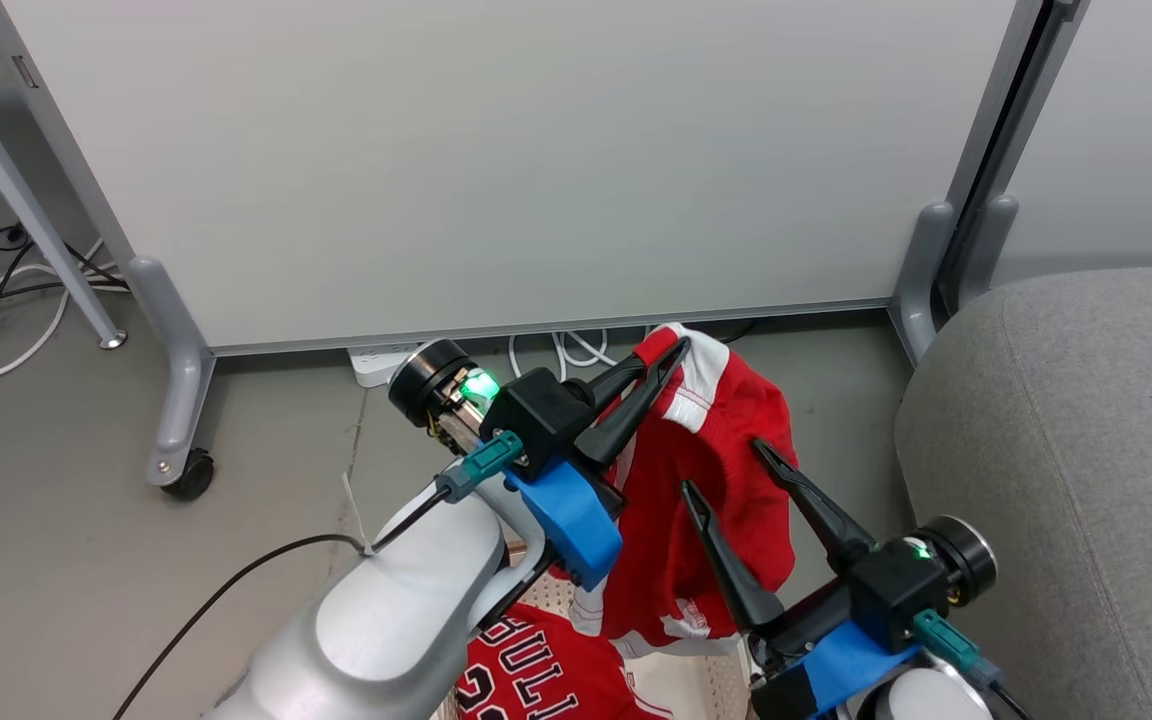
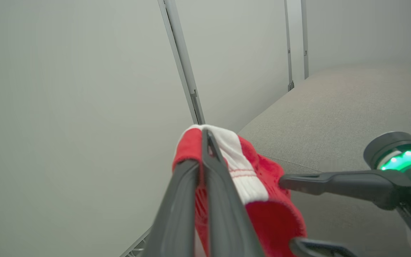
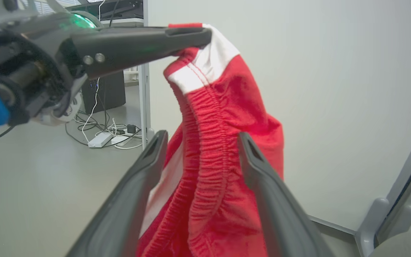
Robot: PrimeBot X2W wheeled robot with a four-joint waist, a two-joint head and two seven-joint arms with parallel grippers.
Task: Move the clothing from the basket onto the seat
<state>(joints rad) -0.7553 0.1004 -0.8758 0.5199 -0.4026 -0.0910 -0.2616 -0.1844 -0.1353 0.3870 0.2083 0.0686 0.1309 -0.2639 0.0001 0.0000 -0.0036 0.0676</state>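
Observation:
The red shorts (image 1: 736, 400) with white trim hang in the air from my left gripper (image 1: 671, 350), which is shut on their white band (image 2: 234, 157). My right gripper (image 1: 723, 465) is open, its two fingers straddling the gathered waistband (image 3: 205, 150) lower down without closing. The wrist views show the same: my left gripper (image 2: 205, 132) is clamped on the fabric and my right gripper (image 3: 202, 135) stands wide around the shorts (image 3: 227, 107). Below them the red jersey (image 1: 536, 680) lies in the cream basket (image 1: 701, 685). The grey seat (image 1: 1066, 450) is at the right.
A white partition panel (image 1: 496, 160) on grey caster feet (image 1: 181, 440) stands just behind the shorts. A power strip (image 1: 376, 362) and cables lie on the floor under it. A table leg (image 1: 26, 210) slants at the far left.

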